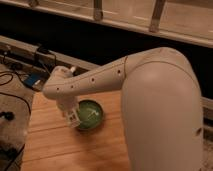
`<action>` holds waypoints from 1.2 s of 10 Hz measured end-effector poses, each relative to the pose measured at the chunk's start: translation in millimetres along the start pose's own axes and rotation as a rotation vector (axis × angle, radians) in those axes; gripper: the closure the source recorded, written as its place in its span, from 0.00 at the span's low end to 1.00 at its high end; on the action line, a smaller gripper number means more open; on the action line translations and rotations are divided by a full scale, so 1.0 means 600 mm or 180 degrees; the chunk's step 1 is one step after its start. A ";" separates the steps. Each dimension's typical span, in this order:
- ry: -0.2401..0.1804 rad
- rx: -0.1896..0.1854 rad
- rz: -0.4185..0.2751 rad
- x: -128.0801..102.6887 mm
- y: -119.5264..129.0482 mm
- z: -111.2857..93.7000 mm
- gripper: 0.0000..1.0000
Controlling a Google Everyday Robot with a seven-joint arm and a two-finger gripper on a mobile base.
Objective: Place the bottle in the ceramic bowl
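The ceramic bowl (91, 114) is a round glossy green dish on the wooden table (60, 145), and its inside shows nothing but a pale glint. My gripper (71, 116) hangs from the white arm at the bowl's left rim, pointing down and shut. A small white piece with dark print sticks out of its lower end; it looks like the gripper's own end, held over the rim's left edge.
The arm's large white shoulder housing (160, 110) fills the right half of the view and hides that side of the table. Black cables and a blue item (31, 80) lie on the floor to the left. A dark ledge runs behind the table.
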 end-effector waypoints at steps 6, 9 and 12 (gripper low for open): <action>-0.0111 0.0152 -0.0061 -0.057 -0.033 0.046 1.00; -0.0114 0.0209 -0.0017 -0.055 -0.077 0.060 1.00; -0.0105 0.0243 0.0079 -0.044 -0.125 0.071 1.00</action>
